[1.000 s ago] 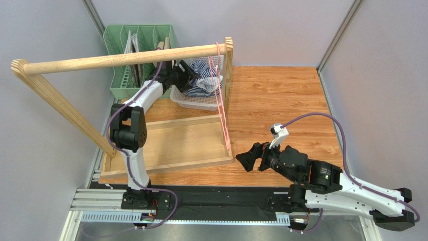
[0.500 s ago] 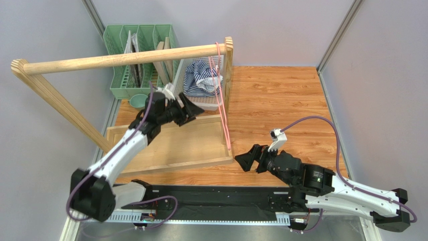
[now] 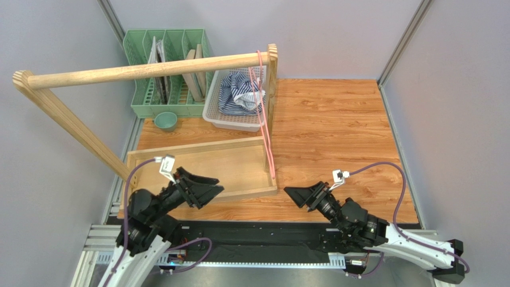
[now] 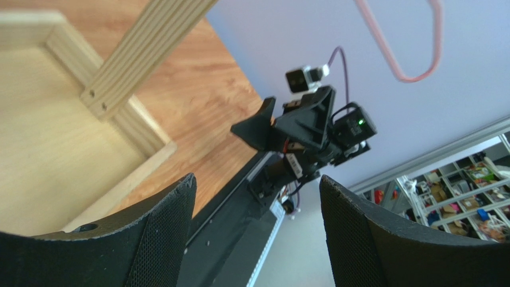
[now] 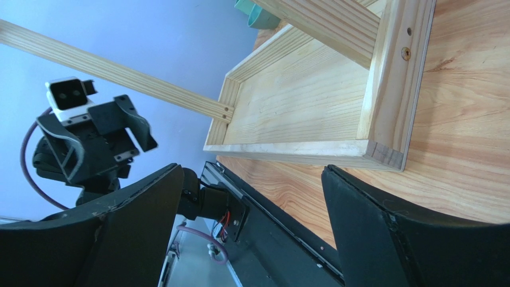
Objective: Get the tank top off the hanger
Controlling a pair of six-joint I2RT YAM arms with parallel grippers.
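The striped tank top [image 3: 238, 94] lies crumpled in a white basket [image 3: 226, 121] at the back, off the hanger. The pink hanger [image 3: 267, 134] hangs bare from the right end of the wooden rail [image 3: 143, 69]; its lower loop [image 4: 413, 75] shows in the left wrist view. My left gripper [image 3: 214, 186] [image 4: 257, 179] is open and empty, high over the near edge, pointing right. My right gripper [image 3: 293, 195] [image 5: 252, 169] is open and empty too, near the front edge, pointing left at the wooden tray's corner [image 5: 389, 152]. The two grippers face each other.
The rail's frame stands on a shallow wooden tray [image 3: 203, 167] at mid-left. A green rack [image 3: 169, 89] with flat items and a teal bowl [image 3: 165, 121] stand at the back left. Grey walls close in both sides.
My left arm has pulled back from the basket to the near edge, leaving the tank top in the basket. My right arm has lowered and turned its gripper.
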